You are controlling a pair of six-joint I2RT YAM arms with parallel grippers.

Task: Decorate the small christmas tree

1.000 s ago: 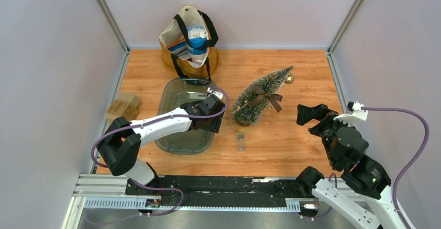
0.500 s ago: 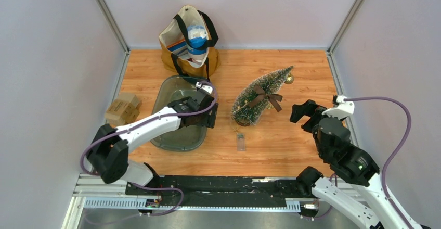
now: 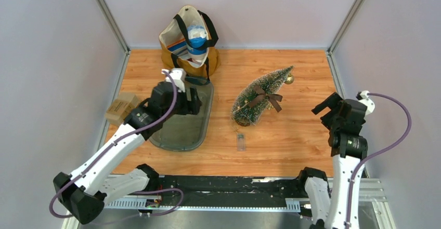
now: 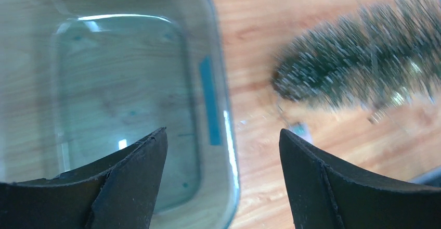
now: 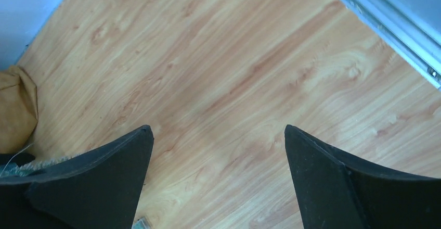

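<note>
Beside clear tray [image 4: 221, 130], small christmas tree [image 4: 359, 57] blurred.

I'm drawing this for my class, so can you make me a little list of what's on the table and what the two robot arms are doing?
Tree: lying on its side on the wooden table, with a brown bow on it and a gold ball by its tip
Tray: clear, left of the tree, not touching it
Bag: standing at the back, things inside
Boxes: cardboard, at the left edge
Left tool: open, above the tray, holding nothing
Right tool: open, above bare wood, holding nothing
</note>
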